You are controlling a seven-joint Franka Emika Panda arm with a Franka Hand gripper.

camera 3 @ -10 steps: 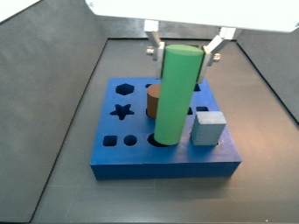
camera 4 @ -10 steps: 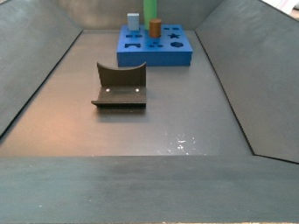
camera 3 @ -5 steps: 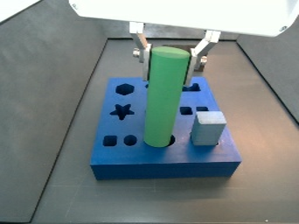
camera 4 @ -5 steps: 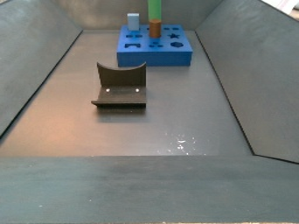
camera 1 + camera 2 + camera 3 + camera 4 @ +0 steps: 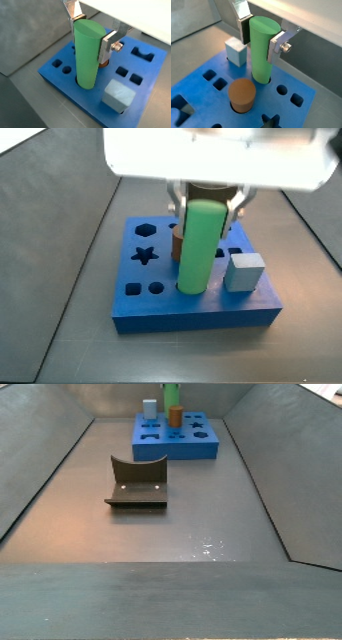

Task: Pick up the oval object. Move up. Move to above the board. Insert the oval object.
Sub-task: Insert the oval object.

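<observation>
Your hand (image 5: 89, 31): above the board (image 5: 63, 80), plates pinching the peg (image 5: 87, 55) near its top. Peg: upright, foot in a board hole, beside a grey cube (image 5: 118, 97).

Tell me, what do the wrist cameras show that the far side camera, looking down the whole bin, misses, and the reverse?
The wrist views show the gripper, its silver fingers flanking the oval object in its hole. That side view shows the fixture on the floor. Both show the board, brown cylinder and pale block.
</observation>
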